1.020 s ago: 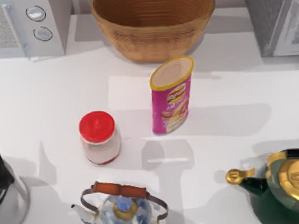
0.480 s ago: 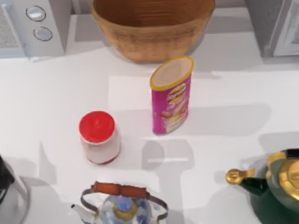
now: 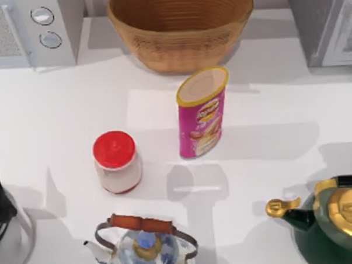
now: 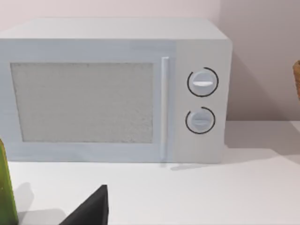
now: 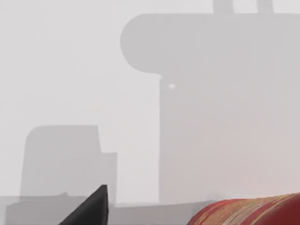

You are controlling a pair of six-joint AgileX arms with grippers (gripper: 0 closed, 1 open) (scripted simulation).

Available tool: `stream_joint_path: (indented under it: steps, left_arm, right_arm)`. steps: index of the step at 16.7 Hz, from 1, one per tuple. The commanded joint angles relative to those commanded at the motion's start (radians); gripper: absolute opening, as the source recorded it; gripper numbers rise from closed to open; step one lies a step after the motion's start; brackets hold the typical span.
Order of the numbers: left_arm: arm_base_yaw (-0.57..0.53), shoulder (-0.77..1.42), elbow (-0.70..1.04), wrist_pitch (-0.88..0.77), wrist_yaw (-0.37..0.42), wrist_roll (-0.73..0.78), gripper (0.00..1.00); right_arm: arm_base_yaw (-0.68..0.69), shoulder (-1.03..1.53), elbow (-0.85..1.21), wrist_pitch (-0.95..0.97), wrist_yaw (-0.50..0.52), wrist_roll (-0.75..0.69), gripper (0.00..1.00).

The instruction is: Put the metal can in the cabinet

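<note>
White table (image 3: pixel 58 114), pale wall (image 4: pixel 262 56) behind

The smooth matt white counter (image 3: pixel 58 114) carries a coarsely woven tan wicker basket (image 3: pixel 180 26) at upper centre. Below it stands a glossy magenta printed cylindrical can (image 3: pixel 201 113) with a yellow rim. The jar with a shiny red plastic-looking lid (image 3: pixel 115 162) sits left of it. At lower right, the dark green glazed teapot (image 3: pixel 335 227) shows polished gold trim. The blue-and-white glossy ceramic kettle (image 3: pixel 143 247) has a brown wood-like handle. The white matt microwave (image 4: pixel 115 89) has a grainy door panel, and the grey cabinet (image 3: pixel 326 20) looks speckled.
</note>
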Motion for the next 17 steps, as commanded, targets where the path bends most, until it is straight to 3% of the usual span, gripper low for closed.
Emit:
stream_joint_path:
  steps: [2,15,17]
  left_arm:
    - [0.0,0.0,0.0,0.0,0.0,0.0,1.0]
    - [0.0,0.0,0.0,0.0,0.0,0.0,1.0]
    - [0.0,0.0,0.0,0.0,0.0,0.0,1.0]
  right_arm:
    - [0.0,0.0,0.0,0.0,0.0,0.0,1.0]
    - [0.0,0.0,0.0,0.0,0.0,0.0,0.02]
    - [0.0,0.0,0.0,0.0,0.0,0.0,0.0]
